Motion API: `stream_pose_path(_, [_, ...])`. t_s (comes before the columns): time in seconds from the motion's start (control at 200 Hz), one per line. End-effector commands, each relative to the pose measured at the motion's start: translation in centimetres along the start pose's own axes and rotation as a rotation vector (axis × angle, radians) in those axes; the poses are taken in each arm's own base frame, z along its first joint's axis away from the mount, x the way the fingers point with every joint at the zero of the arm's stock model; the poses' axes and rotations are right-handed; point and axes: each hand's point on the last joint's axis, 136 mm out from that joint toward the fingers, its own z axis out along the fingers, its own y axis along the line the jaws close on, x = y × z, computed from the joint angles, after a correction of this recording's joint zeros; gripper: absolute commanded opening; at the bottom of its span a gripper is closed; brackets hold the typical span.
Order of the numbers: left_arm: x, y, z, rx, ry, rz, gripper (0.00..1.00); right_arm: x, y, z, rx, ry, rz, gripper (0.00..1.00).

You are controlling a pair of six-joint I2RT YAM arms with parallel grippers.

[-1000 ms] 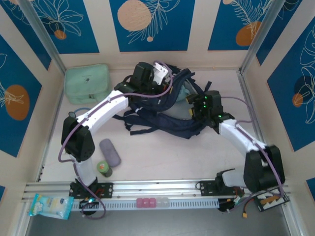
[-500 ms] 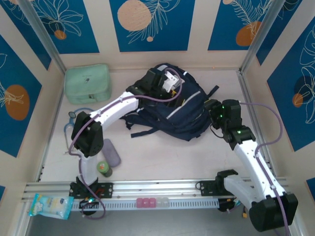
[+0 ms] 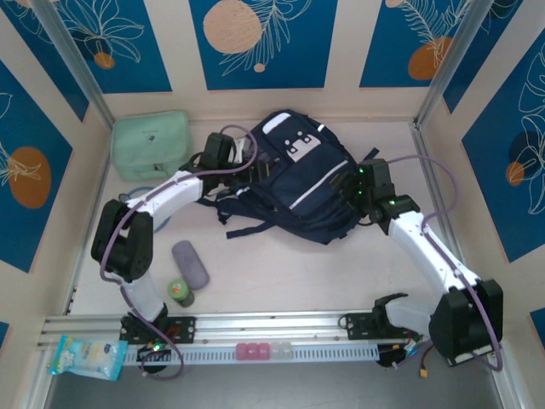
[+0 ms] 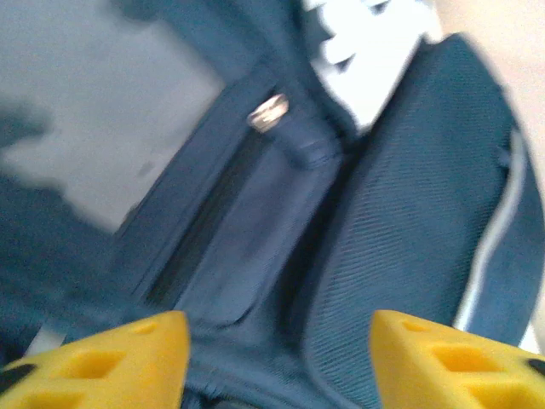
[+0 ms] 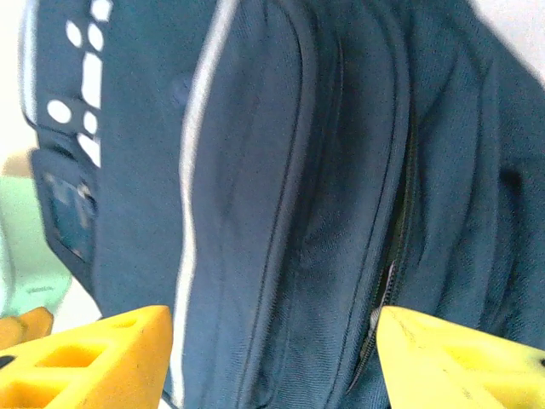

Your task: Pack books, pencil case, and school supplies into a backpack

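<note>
Beige tabletop [image 3: 281,273] carries the large navy fabric backpack [image 3: 298,183], lying centre rear. At its sides, the left gripper [image 4: 272,341] and right gripper [image 5: 274,341] have yellow fingers spread, gripping nothing.

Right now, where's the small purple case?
In the top view, the small purple case lies left on the table, just beyond the green bottle.

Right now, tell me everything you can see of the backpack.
The backpack is navy woven fabric with white trim stripes and a white patch on its front pocket. It lies front up on the table near the back wall, with its straps trailing toward the near left. A metal zip pull shows up close. The left gripper and right gripper flank it with jaws open; whether they touch it is unclear.
</note>
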Motion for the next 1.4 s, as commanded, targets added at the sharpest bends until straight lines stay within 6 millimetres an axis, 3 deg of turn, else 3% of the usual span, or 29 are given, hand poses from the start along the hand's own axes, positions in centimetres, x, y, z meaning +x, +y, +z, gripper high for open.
stream_pose_path(0.0, [1.5,1.3,1.0,-0.007,0.001,-0.210,0.47,0.9,1.7,0.4,-0.057,0.052,-0.032,0.65])
stream_pose_path(0.1, [2.8,2.4,2.2,0.015,0.009,-0.311,0.36,1.3,2.2,0.7,-0.066,0.063,-0.035,0.65])
stream_pose_path(0.21, [3.2,2.7,3.0,0.046,0.001,-0.369,0.35,1.6,2.3,0.9,-0.066,0.070,-0.034,0.65])
stream_pose_path(0.55, [1.3,2.4,5.8,0.172,-0.062,-0.456,0.36,2.8,1.7,2.4,-0.053,0.127,-0.040,0.65])
stream_pose_path(0.685, [1.0,2.3,6.0,0.195,-0.076,-0.472,0.14,3.4,1.3,3.6,-0.036,0.162,-0.074,0.65])
stream_pose_path(0.775, [0.3,1.9,5.3,0.210,-0.108,-0.463,0.00,3.1,1.3,4.7,-0.024,0.173,-0.131,0.62])
stream_pose_path(0.93, [-1.4,1.1,2.7,0.246,-0.177,-0.461,0.00,1.5,2.0,7.4,-0.025,0.196,-0.199,0.56])
stream_pose_path(1.2, [-3.4,1.1,-2.0,0.281,-0.293,-0.535,0.00,-2.0,8.6,11.5,-0.184,0.206,-0.358,0.54])
stream_pose_path(1.295, [-3.7,1.0,-2.5,0.282,-0.305,-0.565,0.00,-2.7,9.5,11.5,-0.165,0.202,-0.380,0.54])
stream_pose_path(1.395, [-4.5,0.5,-3.1,0.287,-0.323,-0.567,0.00,-3.2,8.5,9.7,-0.073,0.161,-0.387,0.58])
